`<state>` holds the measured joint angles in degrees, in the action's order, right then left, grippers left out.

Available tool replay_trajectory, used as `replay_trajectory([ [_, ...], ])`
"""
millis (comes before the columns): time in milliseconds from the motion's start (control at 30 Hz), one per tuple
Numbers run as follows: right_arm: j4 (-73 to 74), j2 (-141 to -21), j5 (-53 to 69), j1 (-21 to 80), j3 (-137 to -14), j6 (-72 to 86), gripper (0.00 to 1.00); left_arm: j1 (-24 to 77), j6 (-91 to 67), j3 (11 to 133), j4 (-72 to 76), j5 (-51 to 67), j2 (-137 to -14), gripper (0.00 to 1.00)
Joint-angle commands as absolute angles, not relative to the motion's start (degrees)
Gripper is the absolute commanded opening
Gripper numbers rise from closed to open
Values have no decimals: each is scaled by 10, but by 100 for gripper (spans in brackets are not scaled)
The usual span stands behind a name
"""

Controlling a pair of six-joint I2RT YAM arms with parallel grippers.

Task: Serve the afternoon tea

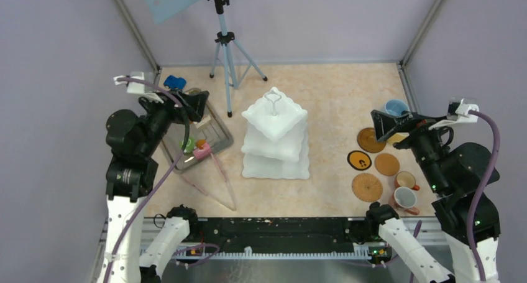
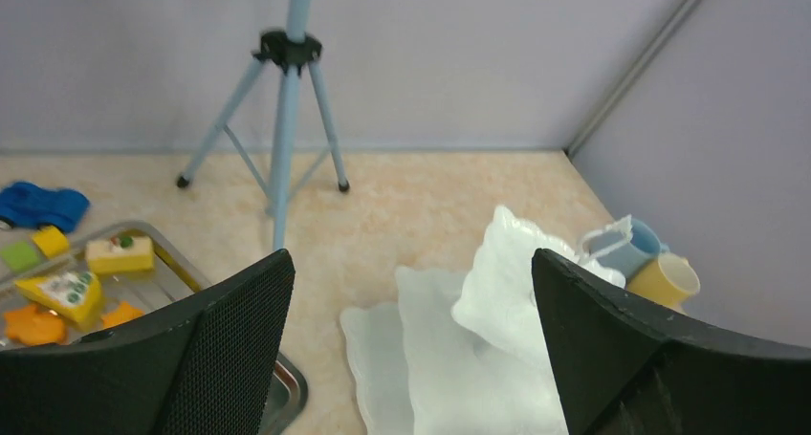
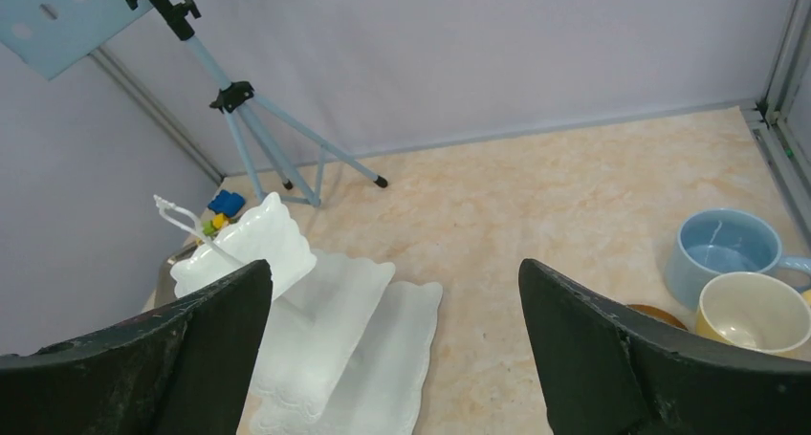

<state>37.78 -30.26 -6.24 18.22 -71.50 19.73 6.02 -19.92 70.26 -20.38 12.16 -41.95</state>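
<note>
Your left gripper [image 2: 409,296] has its jaws spread wide, nothing between them and nothing touched. It hangs over the far end of the steel tray [image 1: 217,134], where the toy pastries [image 2: 69,292] lie in yellow, orange, green and pink. Your right gripper [image 3: 394,282] is just as wide apart and just as empty, held above the farthest round coaster [image 1: 371,140]. The white three-tier stand [image 1: 275,137] sits at the centre of the table between the two arms, all its tiers bare. From the stand, the tray is at 9 o'clock and the blue toy car [image 1: 174,82] at 10 o'clock, beyond the tray. The tripod [image 1: 225,46] is at 11 o'clock. Four coasters cluster at 3 to 4 o'clock, with the blue mug [image 3: 724,253] and cream mug [image 3: 751,311] touching at 2 o'clock. Two more mugs [image 1: 406,190] stand at 4 o'clock, just right of the coasters.
</note>
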Motion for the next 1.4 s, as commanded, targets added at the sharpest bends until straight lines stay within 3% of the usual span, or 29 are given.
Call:
replay_trajectory([
  [0, 373, -309, -70, 187, -698, 204, 99, 57, -223, 651, -235, 221, -450, 99],
  [100, 373, -318, -59, 187, -692, 199, 99, 64, -217, 607, -263, 208, -443, 99],
  [300, 346, -317, -45, 187, -655, 211, 99, 120, -227, 545, -369, 77, -417, 99],
  [567, 327, -321, -34, 187, -633, 232, 99, 351, -475, 424, -444, -192, -377, 99],
  [767, 348, -331, -44, 187, -636, 236, 99, 485, -674, 392, -503, -316, -446, 99],
  [1000, 348, -330, -50, 187, -624, 236, 99, 499, -785, 364, -493, -320, -583, 98],
  [1367, 358, -320, -51, 187, -624, 226, 99, 471, -743, 313, -345, -331, -618, 68],
])
